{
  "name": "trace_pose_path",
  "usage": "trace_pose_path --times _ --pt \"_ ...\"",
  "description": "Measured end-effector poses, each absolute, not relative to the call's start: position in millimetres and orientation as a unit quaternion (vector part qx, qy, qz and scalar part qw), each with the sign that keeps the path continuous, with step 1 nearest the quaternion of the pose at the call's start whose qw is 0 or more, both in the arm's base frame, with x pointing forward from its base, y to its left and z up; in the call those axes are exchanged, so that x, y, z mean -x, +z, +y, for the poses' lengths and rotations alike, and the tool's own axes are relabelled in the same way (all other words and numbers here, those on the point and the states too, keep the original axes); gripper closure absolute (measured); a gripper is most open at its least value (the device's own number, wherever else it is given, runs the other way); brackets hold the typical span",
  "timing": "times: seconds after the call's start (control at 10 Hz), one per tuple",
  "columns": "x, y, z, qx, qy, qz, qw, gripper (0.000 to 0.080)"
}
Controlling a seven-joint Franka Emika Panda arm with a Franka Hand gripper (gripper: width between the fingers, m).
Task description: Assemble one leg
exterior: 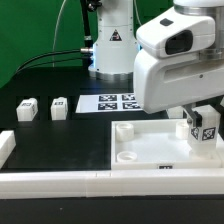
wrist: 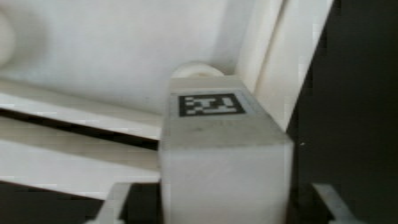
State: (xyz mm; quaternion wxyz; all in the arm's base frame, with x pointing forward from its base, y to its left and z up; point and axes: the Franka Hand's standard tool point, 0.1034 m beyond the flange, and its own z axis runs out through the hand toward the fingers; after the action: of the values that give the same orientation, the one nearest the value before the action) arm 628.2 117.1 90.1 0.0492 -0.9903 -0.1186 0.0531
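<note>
The end effector (exterior: 203, 120) is clenched on one leg (wrist: 222, 140), holding it upright over the near corner of the flat panel (exterior: 150, 150) on the exterior view's right. Contact between leg and panel appears close but cannot be confirmed. A second leg, a third leg (exterior: 58, 107) and a fourth leg (exterior: 27, 108) stand on the surface (exterior: 60, 140), apart from it.

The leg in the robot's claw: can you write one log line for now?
gripper: shut on the leg | place: at the panel edge | seated: cannot tell | spare legs: three, on table
</note>
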Motion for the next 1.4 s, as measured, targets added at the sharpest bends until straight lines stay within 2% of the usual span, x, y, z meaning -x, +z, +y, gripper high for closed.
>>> trace_pose_path --times 0.2,0.8,1.4 --pt "-628.2 90.1 117.6 0.992 0.054 -0.105 0.050 0.0507" --pt "-627.4 89.5 112.0 0.975 0.053 0.212 0.033 0.0505" --pt "-627.2 89.0 108.4 0.866 0.057 0.496 0.015 0.0505"
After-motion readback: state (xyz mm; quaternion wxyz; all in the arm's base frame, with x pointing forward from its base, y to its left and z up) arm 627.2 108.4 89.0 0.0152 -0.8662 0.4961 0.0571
